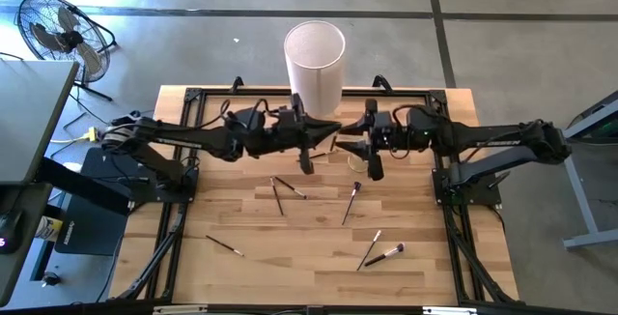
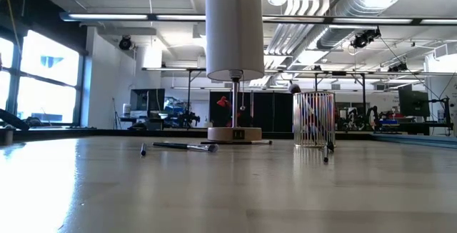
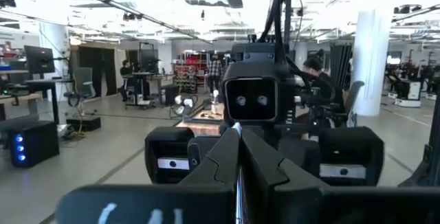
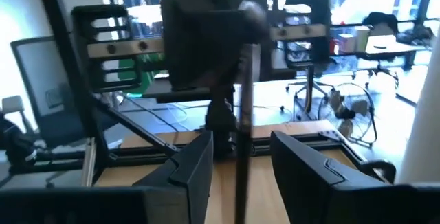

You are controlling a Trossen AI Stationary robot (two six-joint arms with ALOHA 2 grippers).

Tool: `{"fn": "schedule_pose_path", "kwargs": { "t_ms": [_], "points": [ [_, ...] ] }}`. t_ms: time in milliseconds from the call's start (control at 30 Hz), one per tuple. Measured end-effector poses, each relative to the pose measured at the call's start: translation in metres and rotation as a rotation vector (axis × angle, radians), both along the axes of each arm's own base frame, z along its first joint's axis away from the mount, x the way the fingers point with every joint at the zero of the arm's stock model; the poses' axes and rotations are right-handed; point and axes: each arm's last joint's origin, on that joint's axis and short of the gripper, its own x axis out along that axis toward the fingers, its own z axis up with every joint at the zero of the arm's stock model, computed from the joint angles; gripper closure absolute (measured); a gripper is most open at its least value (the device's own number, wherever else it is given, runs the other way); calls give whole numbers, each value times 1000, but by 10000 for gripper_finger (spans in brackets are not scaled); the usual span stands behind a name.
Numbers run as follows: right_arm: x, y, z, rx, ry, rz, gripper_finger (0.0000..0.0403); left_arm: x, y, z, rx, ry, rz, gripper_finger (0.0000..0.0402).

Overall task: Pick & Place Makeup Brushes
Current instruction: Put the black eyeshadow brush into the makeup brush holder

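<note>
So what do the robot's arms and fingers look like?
Both arms are black and jointed, like thin pipes. The left gripper and right gripper end in two flat, dark, wedge-shaped fingers. In the left wrist view, the right arm's wrist carries a boxy black camera with two round lenses. Black cables trail along the arms.

No words, brands or numbers can be read anywhere in these views. The dark cross-piece (image 3: 148, 207) at the base of the left arm's fingers bears pale handwritten strokes, too smeared to make out. In the left wrist view the right arm's two black blocks carry small pale metal strips (image 3: 170, 163), with no print on them. The small dark plate (image 2: 238, 134) on the wooden base at the far side of the bench has an unreadable mark.
</note>
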Motion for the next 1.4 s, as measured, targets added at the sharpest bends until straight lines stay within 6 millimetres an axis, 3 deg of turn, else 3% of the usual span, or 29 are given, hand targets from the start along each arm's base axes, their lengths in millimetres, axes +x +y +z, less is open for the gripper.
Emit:
{"fn": "schedule_pose_path", "kwargs": {
  "t_ms": [267, 567, 767, 1067, 1200, 1400],
  "points": [
    [0, 3, 2, -47, -1, -27, 293, 6, 0, 2, -11, -12, -10, 401],
    [0, 3, 3, -102, -15, -24, 384, 10, -1, -2, -12, -8, -12, 401],
    [0, 3, 1, -118, 0, -26, 381, 11, -1, -4, -16, 4, -11, 383],
    [-1, -4, -10, -104, 126, -93, 384, 13, 2, -11, -33, 61, 76, 299],
    [-12, -8, -16, -85, 236, -192, 384, 10, 4, -11, -32, 98, 135, 270],
    [-41, -11, -30, -90, 377, -347, 384, -13, 4, 4, -63, 142, 120, 257]
  ]
}}
